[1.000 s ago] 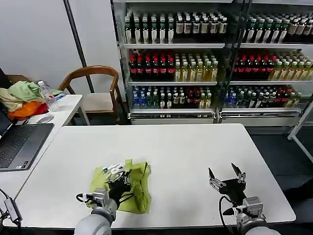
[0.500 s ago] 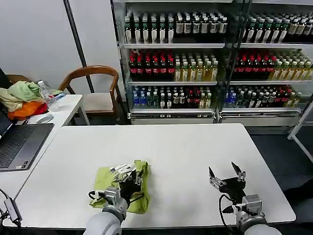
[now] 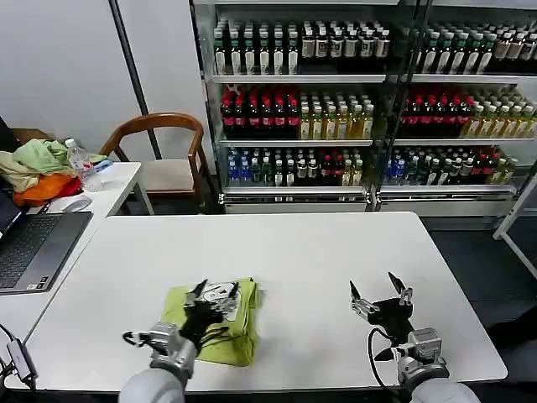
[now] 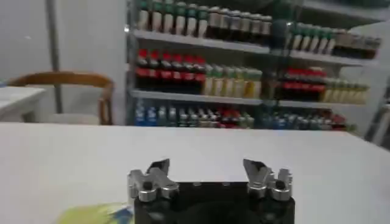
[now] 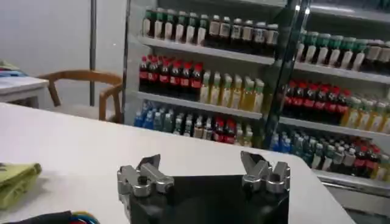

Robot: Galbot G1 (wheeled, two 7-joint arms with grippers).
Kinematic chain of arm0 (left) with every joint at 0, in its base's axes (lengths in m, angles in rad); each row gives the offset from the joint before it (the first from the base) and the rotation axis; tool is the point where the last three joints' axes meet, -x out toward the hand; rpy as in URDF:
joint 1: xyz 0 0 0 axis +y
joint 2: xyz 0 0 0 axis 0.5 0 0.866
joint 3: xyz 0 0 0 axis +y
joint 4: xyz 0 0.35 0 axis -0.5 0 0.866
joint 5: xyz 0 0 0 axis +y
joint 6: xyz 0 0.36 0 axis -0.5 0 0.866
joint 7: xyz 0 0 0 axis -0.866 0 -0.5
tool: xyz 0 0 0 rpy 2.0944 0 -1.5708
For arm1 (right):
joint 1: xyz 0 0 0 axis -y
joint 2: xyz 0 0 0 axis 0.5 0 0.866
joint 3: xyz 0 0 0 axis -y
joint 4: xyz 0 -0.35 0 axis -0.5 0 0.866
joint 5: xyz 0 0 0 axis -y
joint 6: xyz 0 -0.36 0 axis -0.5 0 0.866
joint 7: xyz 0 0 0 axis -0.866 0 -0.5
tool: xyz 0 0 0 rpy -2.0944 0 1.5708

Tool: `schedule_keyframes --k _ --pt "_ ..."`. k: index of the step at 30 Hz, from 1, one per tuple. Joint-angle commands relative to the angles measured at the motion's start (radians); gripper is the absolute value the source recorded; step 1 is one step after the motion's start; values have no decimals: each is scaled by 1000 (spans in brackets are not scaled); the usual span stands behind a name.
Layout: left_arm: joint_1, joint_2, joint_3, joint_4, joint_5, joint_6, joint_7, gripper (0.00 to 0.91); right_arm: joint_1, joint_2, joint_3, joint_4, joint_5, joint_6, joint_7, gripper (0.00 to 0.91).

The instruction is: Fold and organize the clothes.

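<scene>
The lime-green T-shirt (image 3: 228, 331) lies folded into a compact rectangle near the front left of the white table (image 3: 319, 252), its small black-and-white graphic facing up. My left gripper (image 3: 216, 291) hovers over the shirt's near half, open, with nothing between its fingers. In the left wrist view the left gripper (image 4: 207, 165) is spread wide above bare table, and a corner of the shirt (image 4: 91, 213) shows beside it. My right gripper (image 3: 379, 291) stands open and empty over the table's front right. From the right wrist, the right gripper (image 5: 200, 159) is open and the shirt (image 5: 15, 179) lies far off to one side.
A side table on the left holds a laptop (image 3: 33, 248), a heap of pale green, orange and beige garments (image 3: 38, 168) and a water bottle (image 3: 78, 155). A wooden chair (image 3: 164, 143) and drink shelves (image 3: 352, 101) stand behind the table.
The raised flap of the shirt has come down and the shirt now lies as a flat folded rectangle. My left gripper has let go and opened. The right gripper has shifted slightly left.
</scene>
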Motion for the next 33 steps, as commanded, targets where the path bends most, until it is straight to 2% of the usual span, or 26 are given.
schedule_keyframes --k 1,6,21,22,23,24,33 --pt "127 72 -275 67 -146 52 -53 907 23 1 -14 -4 3 3 0 907" --pt "123 45 -261 98 -155 81 -72 907 22 5 -17 -9 2 5 0 907" --pt "95 14 -162 129 -140 75 -65 907 10 33 -17 -10 -7 2 1 907" --pt "95 10 -153 133 -122 72 -66 776 10 34 -16 -9 -10 3 0 907" --pt "94 7 -140 134 -120 63 -66 161 10 35 -16 -9 -10 2 0 907" --pt "93 5 -133 134 -120 62 -66 50 11 36 -16 -8 -10 2 1 907" --pt "79 14 -105 139 -109 62 -63 50 9 38 -10 -6 -14 -3 3 907"
